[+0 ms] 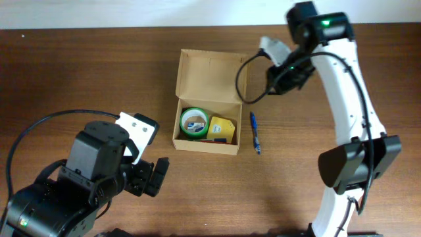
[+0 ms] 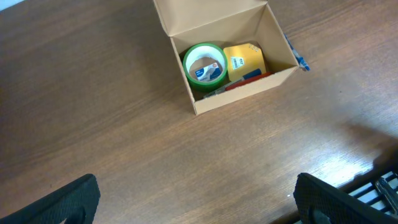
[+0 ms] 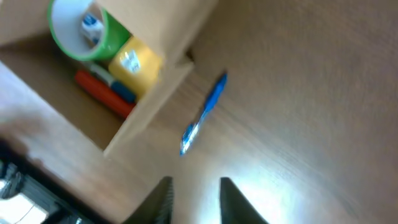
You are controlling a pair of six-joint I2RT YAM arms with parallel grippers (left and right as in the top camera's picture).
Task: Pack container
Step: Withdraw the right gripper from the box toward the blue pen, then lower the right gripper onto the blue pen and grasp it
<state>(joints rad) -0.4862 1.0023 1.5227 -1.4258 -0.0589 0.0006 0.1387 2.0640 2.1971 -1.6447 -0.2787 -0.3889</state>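
Nearest us, our left end effector (image 1: 150, 178) hangs spread wide and empty above the desk (image 1: 79, 72). Mid-desk sits the container (image 1: 205, 145), flap up, holding a green tape roll (image 1: 195, 123) and a yellow pack (image 1: 222, 128). A blue pen (image 1: 254, 132) lies just beside it. Farther off, our right end effector (image 3: 196, 199) is narrowly parted and empty. We judge the pen is next: lower, straddle, pinch.

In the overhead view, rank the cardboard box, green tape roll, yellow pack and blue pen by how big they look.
1. cardboard box
2. green tape roll and yellow pack, about alike
3. blue pen, long but thinnest
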